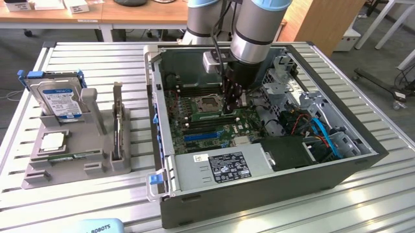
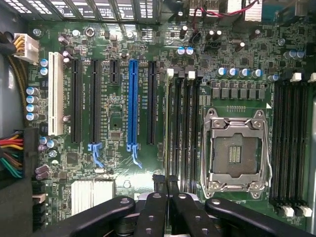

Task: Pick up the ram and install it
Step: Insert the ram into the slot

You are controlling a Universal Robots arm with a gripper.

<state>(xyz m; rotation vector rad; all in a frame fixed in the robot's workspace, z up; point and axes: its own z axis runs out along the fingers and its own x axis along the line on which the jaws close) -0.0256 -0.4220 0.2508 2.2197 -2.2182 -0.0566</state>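
One open grey metal computer case (image 1: 259, 191) surrounds our black gripper (image 1: 233, 109), which is closed on nothing we can make out, just above the black memory slots (image 2: 181, 123). Well apart from it, another long green ram stick (image 1: 73, 157) lies in a grey holder (image 1: 39, 178). We judge pickup done, as a ram stick already stands at the slots under the shut fingers.

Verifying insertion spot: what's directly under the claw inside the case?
The shut claw sits over the black memory slots beside the empty CPU socket. Its fingers cover one end of the slots, so anything pinched between them is hidden.
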